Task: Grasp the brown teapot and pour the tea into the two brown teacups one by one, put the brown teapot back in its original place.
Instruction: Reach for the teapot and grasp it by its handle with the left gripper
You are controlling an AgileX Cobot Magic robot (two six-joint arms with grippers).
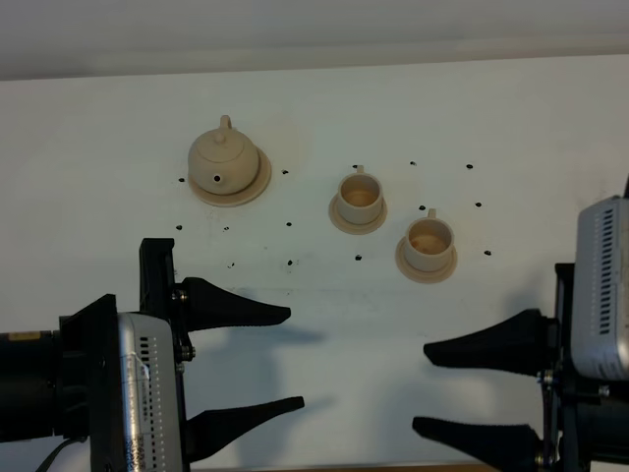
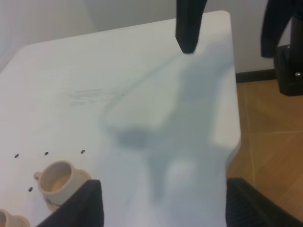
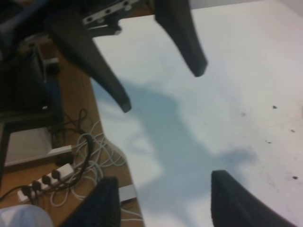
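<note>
The brown teapot (image 1: 224,160) stands upright on its wide round saucer (image 1: 257,183) at the back left of the white table, lid on, spout toward the front. The two brown teacups stand on their small saucers right of it: one (image 1: 360,193) at the middle, the other (image 1: 428,242) further right and nearer the front. My left gripper (image 1: 293,359) is open and empty at the front left, well short of the teapot. My right gripper (image 1: 425,388) is open and empty at the front right. Both cups show in the left wrist view. The teapot is out of both wrist views.
Small black marks (image 1: 289,223) dot the white table (image 1: 314,108) around the crockery. The table's front edge lies just below both grippers. Beyond that edge the right wrist view shows wooden floor with cables and a power strip (image 3: 47,182).
</note>
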